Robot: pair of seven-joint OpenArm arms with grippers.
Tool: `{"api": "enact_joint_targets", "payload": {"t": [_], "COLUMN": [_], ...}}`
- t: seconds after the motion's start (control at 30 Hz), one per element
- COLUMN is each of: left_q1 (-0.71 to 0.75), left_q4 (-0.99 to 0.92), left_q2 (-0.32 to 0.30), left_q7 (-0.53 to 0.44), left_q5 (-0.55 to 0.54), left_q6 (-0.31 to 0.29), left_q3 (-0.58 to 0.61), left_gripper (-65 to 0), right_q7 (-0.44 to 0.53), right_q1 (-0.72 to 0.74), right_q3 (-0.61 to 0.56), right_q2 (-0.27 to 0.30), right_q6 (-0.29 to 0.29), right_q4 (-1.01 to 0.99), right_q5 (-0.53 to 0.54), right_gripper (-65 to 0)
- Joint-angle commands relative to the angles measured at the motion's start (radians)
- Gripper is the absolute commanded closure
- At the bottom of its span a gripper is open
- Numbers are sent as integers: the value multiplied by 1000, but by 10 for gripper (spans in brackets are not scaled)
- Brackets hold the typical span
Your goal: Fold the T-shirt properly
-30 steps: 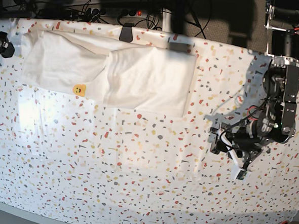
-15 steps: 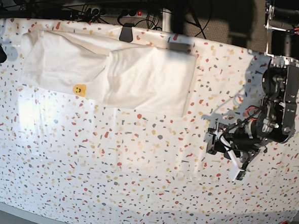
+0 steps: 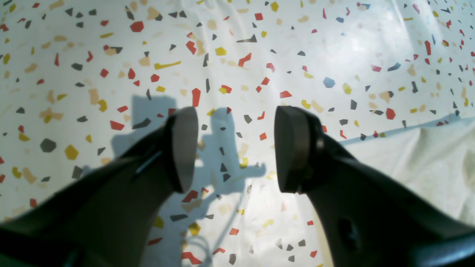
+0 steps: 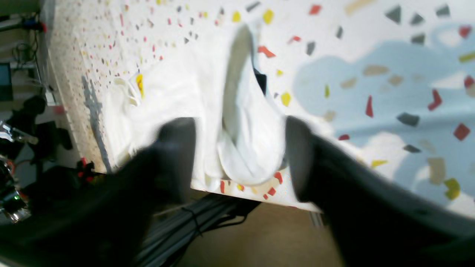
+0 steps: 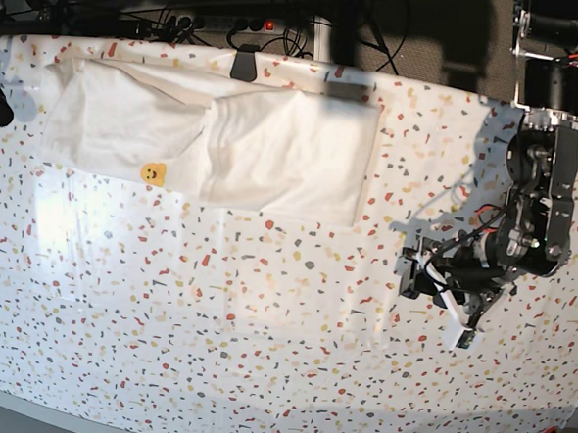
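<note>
The T-shirt (image 5: 209, 153) lies folded into a long band along the far edge of the worktop (image 5: 261, 352), so the next fold can run across it. My left gripper (image 3: 235, 148) hangs empty, jaws apart, beside the cloth. My right gripper (image 4: 239, 155) looks spread and empty over the shirt's end, though that view is blurred. Cables crowd behind the edge.
</note>
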Motion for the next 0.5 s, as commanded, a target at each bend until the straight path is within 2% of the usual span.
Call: {"api": "enact_joint_targets", "payload": {"t": [0.0,0.33,0.47], "left_q1": [-27,-27,-27], "left_q4": [20,20,20], "left_q2": [-6,-6,-6], "left_q7": [-23,-23,-23], "left_q5": [-11,-12,-12], "left_q6": [-4,-4,-4], "left_q3": [-5,-5,-5], "left_gripper": [-322,-322,-322], "right_q7": [8,8,8], "right_q1": [9,21,52], "right_q3": [8,8,8], "right_q2": [35,30,-6], "right_q6": [4,4,4], "right_q4": [13,13,12], "right_q5": [13,13,-15], "right_gripper": [-482,-477,-477]}}
